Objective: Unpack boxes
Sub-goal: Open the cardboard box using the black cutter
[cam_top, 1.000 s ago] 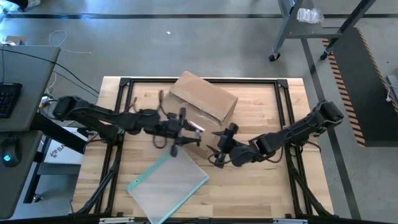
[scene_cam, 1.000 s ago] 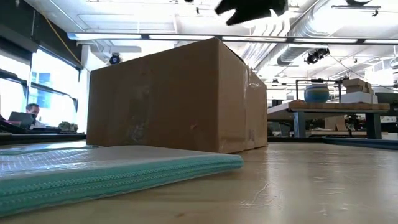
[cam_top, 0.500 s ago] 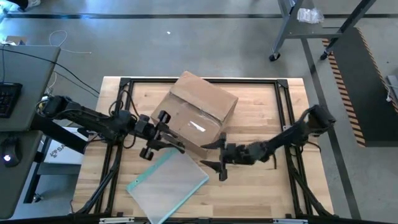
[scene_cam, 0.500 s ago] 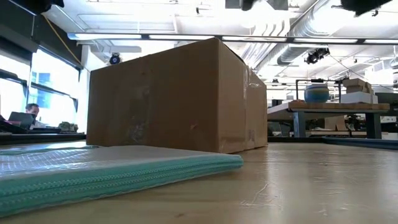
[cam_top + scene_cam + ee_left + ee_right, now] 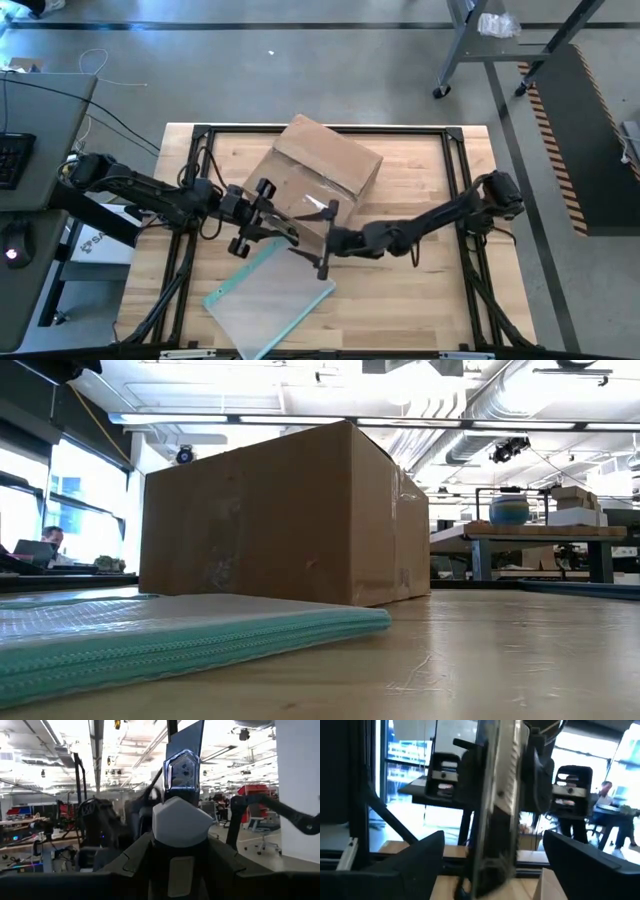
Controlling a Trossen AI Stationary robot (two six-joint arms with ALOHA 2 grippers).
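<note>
Fingers first: our right fingers [image 5: 329,208] are standing spread wide with nothing between them, hovering against the near side of the cardboard box [image 5: 322,172]. Our left fingers [image 5: 125,870] are sitting just beside them, closing on a pale grey tool [image 5: 181,822] with a clear tip. The box is lying closed on the desk [image 5: 420,300], directly beyond both sets of fingers, its taped seam facing up. The clear pouch [image 5: 272,295] with the teal edge is lying flat just in front of and under the right fingers, near the box but not in anyone's grip.

We are judging the risks like this. Both sets of fingers are crowding the same side of the box, so one arm advancing could be knocking the other, or the tool's tip. Open fingers pushing against an unsteadied box could be sliding it across the desk rather than lifting a flap. A finger coming down low could also be snagging the pouch's corner and dragging it along.

Only from above are we seeing both arms and how close they are standing. At desk height we are seeing the box [image 5: 270,520] resting square behind the pouch [image 5: 180,632], but no fingers at all. Our left wrist camera is showing the tool in its grip. Our right wrist camera is showing a blurred upright shape between the spread fingers, and we cannot tell what it is.
</note>
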